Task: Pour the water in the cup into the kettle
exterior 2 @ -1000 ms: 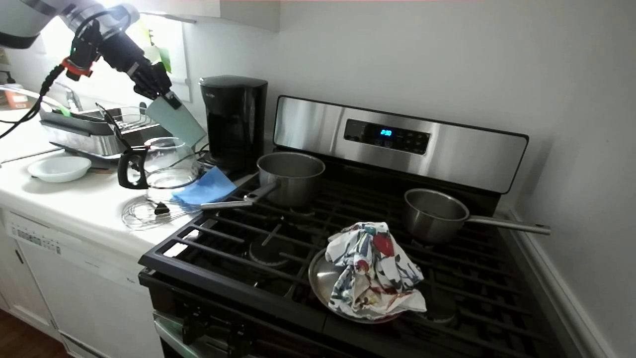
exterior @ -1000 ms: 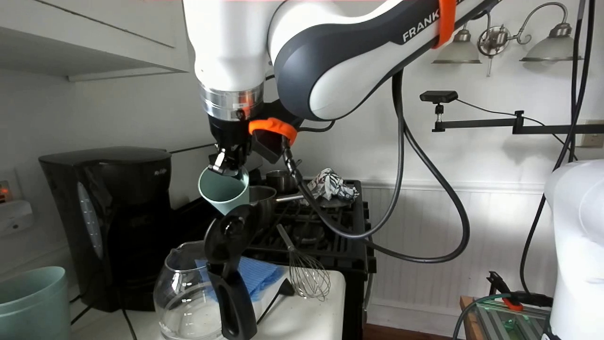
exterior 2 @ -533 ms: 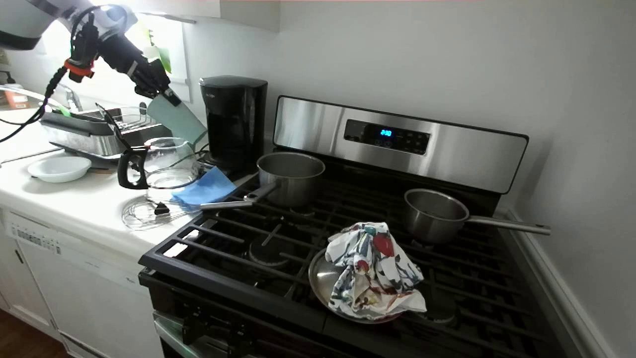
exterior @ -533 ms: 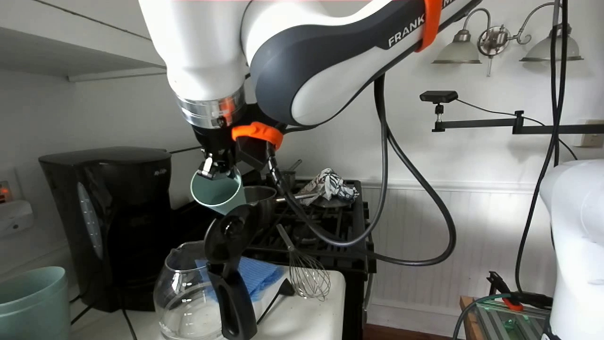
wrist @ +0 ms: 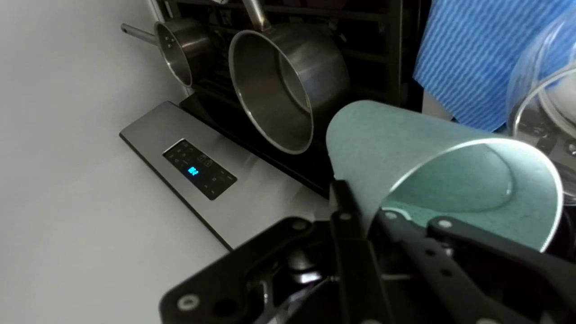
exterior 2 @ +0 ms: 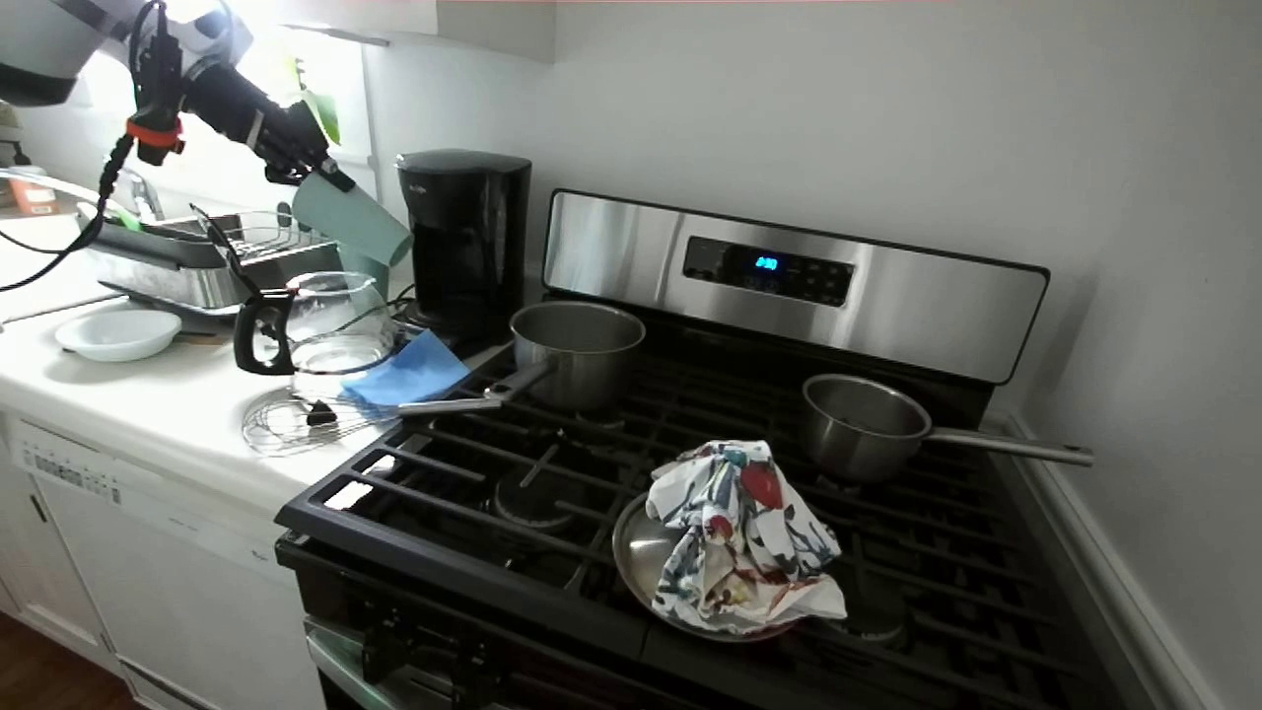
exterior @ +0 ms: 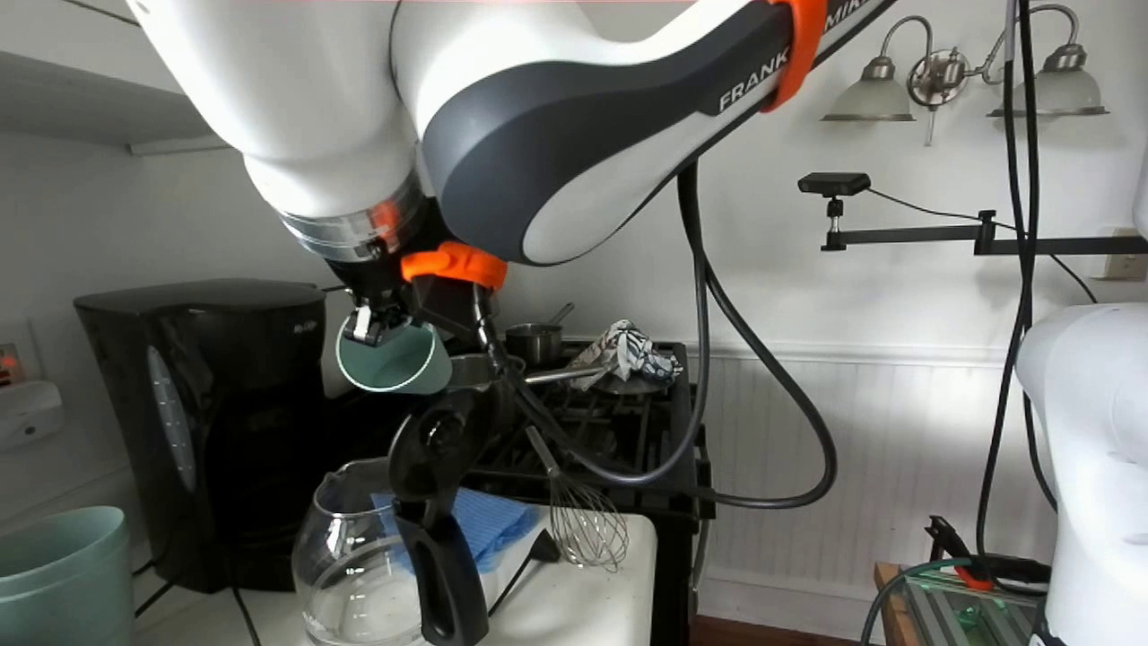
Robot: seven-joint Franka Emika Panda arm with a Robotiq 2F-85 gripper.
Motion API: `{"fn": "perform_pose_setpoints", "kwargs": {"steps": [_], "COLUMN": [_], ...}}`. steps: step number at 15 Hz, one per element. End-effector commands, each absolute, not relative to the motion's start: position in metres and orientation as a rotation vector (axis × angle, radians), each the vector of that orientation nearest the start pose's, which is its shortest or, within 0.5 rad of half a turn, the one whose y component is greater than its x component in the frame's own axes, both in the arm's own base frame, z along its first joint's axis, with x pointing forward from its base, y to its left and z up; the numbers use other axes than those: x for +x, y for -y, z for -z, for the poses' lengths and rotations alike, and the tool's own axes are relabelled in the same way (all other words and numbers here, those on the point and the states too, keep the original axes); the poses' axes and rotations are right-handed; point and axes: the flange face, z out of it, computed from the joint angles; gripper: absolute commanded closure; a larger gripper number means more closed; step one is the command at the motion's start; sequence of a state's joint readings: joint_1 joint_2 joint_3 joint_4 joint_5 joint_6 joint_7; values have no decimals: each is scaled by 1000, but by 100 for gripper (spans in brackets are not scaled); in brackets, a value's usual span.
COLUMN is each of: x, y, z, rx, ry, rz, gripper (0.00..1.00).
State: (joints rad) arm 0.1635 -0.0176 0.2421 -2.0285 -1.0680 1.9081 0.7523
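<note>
Okay, big teal bucket-like tub [exterior: 63,588]: far left in an exterior view, not the one that matters.
Boxy black coffee maker [exterior: 206,422]: next along, don't clip it.
Round clear-glass carafe with black handle [exterior: 354,574]: on the white counter [exterior: 592,610]; I'm guessing it's the "kettle", can't spot another.
Black two-finger gripper [wrist: 365,209]: fingers pinched on the wall of the pale teal-green round cup [exterior 2: 353,219], right at the rim.
Cup: just below the fingertips, higher than the carafe and not touching it; long axis slanted, mouth a bit above base, base toward the black gas stove [exterior 2: 458,587].
Cup tilt: whole game imo, mouth probably has to get over the carafe's opening, then dip lower than the base.
Water: can't make out any level tbh.
Bright blue cloth [exterior: 489,525]: near the carafe, likely gets wet if the pour goes wide.
</note>
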Motion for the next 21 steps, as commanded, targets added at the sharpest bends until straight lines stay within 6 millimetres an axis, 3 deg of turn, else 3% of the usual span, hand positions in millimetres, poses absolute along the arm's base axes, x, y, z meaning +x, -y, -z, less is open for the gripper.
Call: {"fn": "perform_pose_setpoints", "kwargs": {"steps": [1, 21], "x": [539, 548], "y": [-172, -180], "z": [-482, -473], "rx": [2110, 1972], "ry": [-104, -142], "rz": [-568, -572], "gripper": [99, 99]}}
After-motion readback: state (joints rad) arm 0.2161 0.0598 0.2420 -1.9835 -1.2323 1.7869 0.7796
